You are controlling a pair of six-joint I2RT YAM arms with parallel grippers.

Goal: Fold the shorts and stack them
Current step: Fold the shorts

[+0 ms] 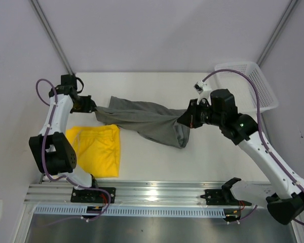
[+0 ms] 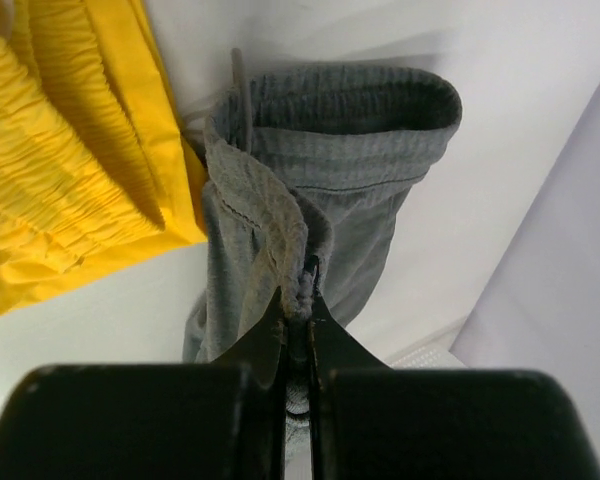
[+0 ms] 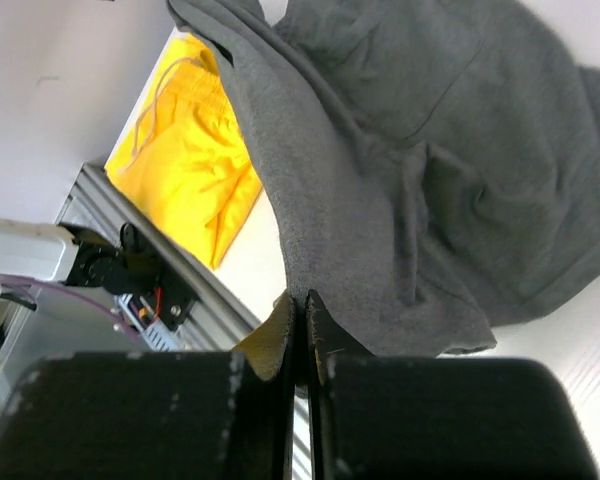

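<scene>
Noting from the top view: I am seeing the grey-green shorts (image 1: 147, 119) hanging stretched between the two arms over the middle of the table (image 1: 157, 162).

The left gripper (image 1: 92, 107) is pinching the left end. In its wrist camera the fingers (image 2: 265, 345) are pressing almost together, with a bunched fold of grey cloth squeezed between the tips. The ribbed waistband is opening out just beyond them.

The right gripper (image 1: 185, 120) is holding the other end. Its wrist camera is showing the two fingers closed tight on the cloth's edge, and the rest of the pair is draping away in loose folds.

The cloth is sagging between the two grips, and one leg is drooping below the right gripper. I cannot tell whether that leg is touching the table.

The yellow shorts (image 1: 99, 149) are lying flat at the near left of the table, just beside the left arm's base and below the grey pair's left end.

A white basket (image 1: 261, 93) is sitting at the far right corner, behind the right arm.
</scene>
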